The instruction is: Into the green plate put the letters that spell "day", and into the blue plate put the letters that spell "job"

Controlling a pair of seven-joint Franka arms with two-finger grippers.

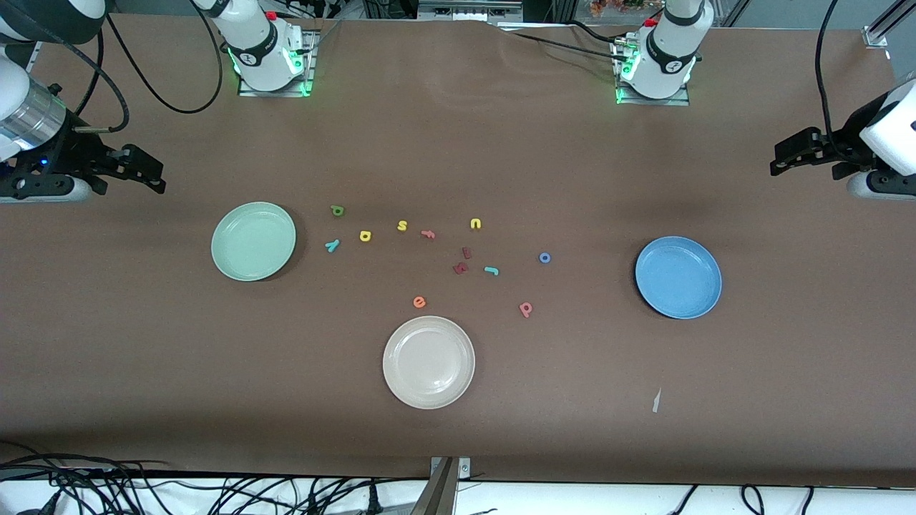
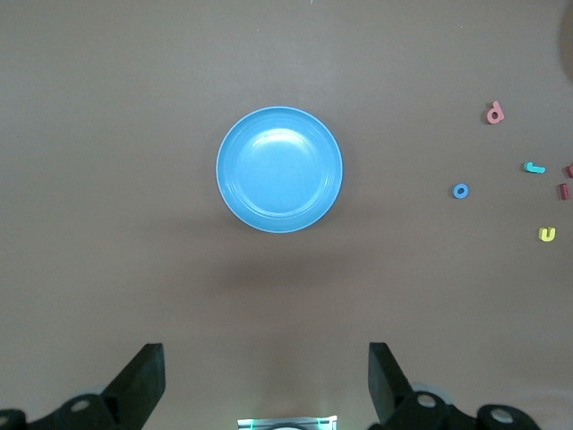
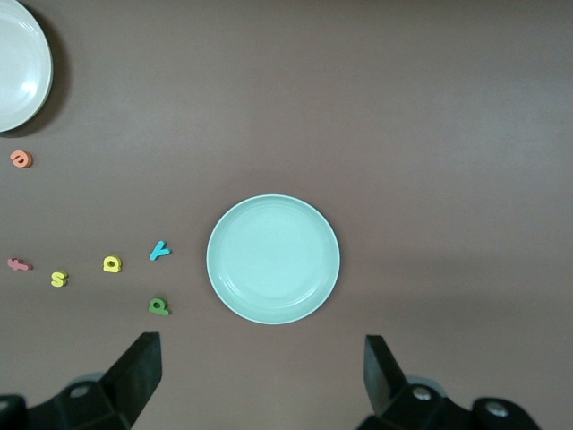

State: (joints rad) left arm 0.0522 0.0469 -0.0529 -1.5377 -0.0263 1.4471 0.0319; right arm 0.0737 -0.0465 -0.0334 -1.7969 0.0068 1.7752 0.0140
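The green plate (image 1: 254, 241) (image 3: 273, 259) lies empty toward the right arm's end of the table. Beside it lie the olive "d" (image 1: 337, 210) (image 3: 158, 306), yellow "a" (image 1: 366, 235) (image 3: 112, 263) and teal "y" (image 1: 332, 245) (image 3: 159, 251). The blue plate (image 1: 678, 277) (image 2: 279, 170) lies empty toward the left arm's end. Between the plates lie the blue "o" (image 1: 545, 257) (image 2: 460, 190), teal "j" (image 1: 491, 270) (image 2: 534, 167) and pink "p" (image 1: 526, 309) (image 2: 494, 113). My right gripper (image 1: 147, 170) (image 3: 262, 376) and left gripper (image 1: 783, 159) (image 2: 266, 376) hang open and empty at the table's ends.
A cream-white plate (image 1: 429, 362) sits nearest the front camera, an orange "e" (image 1: 419, 302) just above it in the view. A yellow "s" (image 1: 402, 226), a yellow "u" (image 1: 476, 224), a pink letter (image 1: 428, 233) and two dark red letters (image 1: 460, 268) lie mid-table. A paper scrap (image 1: 656, 400) lies near the front edge.
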